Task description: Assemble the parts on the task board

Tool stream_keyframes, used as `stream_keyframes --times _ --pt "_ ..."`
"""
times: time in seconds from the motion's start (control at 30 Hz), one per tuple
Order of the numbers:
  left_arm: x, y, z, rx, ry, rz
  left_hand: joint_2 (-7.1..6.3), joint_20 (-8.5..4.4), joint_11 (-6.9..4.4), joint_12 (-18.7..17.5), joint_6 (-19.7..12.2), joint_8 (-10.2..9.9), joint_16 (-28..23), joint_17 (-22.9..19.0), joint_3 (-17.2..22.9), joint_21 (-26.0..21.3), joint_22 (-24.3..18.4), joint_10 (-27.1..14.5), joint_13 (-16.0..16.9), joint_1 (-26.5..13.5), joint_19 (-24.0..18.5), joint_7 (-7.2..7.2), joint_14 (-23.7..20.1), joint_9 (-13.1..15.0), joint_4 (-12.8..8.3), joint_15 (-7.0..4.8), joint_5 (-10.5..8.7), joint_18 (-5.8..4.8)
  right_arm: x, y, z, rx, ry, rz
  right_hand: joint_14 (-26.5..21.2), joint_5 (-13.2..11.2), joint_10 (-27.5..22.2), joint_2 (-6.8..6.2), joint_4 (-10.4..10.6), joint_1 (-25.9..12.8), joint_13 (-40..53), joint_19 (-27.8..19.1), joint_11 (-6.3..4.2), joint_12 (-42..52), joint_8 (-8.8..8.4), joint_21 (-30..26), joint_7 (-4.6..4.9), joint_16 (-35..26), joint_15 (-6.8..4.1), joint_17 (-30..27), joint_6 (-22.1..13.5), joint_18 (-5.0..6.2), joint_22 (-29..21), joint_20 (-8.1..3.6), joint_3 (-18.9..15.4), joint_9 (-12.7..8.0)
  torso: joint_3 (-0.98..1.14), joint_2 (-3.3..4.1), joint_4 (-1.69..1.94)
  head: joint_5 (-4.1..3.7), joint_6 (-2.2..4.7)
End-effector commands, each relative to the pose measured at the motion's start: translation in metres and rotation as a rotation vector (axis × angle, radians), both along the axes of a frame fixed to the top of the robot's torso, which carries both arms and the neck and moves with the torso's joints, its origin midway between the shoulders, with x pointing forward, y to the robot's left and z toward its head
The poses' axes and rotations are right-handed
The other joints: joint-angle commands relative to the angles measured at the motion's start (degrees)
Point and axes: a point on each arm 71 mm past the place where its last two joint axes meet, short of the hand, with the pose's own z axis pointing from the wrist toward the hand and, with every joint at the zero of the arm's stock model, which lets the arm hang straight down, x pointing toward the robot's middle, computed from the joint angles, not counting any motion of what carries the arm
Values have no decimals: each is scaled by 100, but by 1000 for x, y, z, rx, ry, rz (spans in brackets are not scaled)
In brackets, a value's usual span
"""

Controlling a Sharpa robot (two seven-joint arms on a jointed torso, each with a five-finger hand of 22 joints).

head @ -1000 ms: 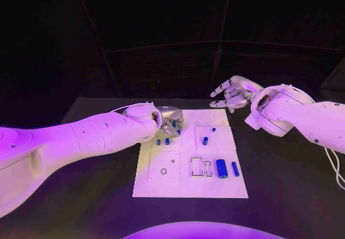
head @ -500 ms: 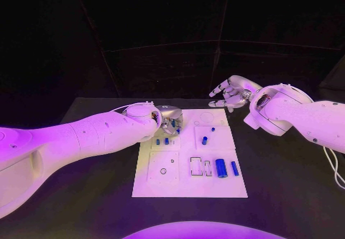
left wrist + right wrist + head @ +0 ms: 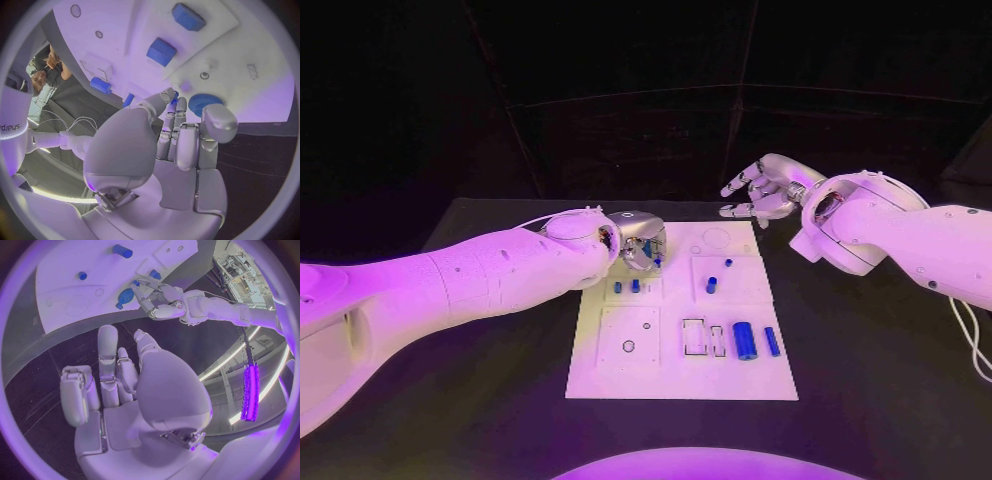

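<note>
The white task board (image 3: 682,375) lies mid-table. My left hand (image 3: 640,243) hangs over its far left corner. There the thumb and fingers (image 3: 181,117) close on a small blue piece; beside that hand is a round blue part (image 3: 199,101). The small blue piece (image 3: 175,95) shows at the fingertips. My right hand (image 3: 762,190) is raised beyond the board's far right corner, fingers apart, holding nothing; its palm (image 3: 125,390) faces the board.
Two small blue pegs (image 3: 626,286) stand just near of the left hand, and two more blue pieces (image 3: 711,283) in the right panel. A blue cylinder (image 3: 746,339) and a thin blue bar (image 3: 772,339) lie beside rectangular slots (image 3: 692,335). Black table surrounds the board.
The left hand has shifted very slightly over the board's far left corner. The right hand and the loose parts have not moved.
</note>
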Motion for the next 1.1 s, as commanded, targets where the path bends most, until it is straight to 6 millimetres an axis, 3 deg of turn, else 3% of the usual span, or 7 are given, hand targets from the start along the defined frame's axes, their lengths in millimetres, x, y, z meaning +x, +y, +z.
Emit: stream_keyframes --times 0.03,0.73,1.1 --pt "-1 1 9 -60 -22 2 -1 10 -7 -46 33 -23 33 -20 37 36 8 48 -4 -70 20 0 197 -6 8 -30 -10 -105 0 0 2 4 -13 0 -6 32 -43 20 -13 6 -10 584 14 -24 26 31 -4 25 -35 -1 17 -87 1509 -8 -29 -8 1 2 6 8 14" --pt "-6 54 9 -19 32 90 -69 11 -15 -97 74 -47 29 -52 19 39 22 107 1 -173 11 -12 191 -5 5 -34 -24 -103 1 -4 2 1 -12 -7 -6 32 -43 20 -13 6 -10 584 14 -24 26 31 -4 25 -35 -1 17 -87 1509 -8 -29 -8 -5 10 -3 12 -6" --pt "-5 61 8 -4 47 102 -81 11 -16 -107 76 -52 29 -54 13 39 24 112 1 -188 9 -13 190 -5 5 -35 -25 -103 1 -4 2 1 -12 -7 -6 32 -43 20 -13 6 -10 584 14 -24 26 31 -4 25 -35 -1 17 -87 1509 -8 -29 -8 1 9 -17 29 -14"
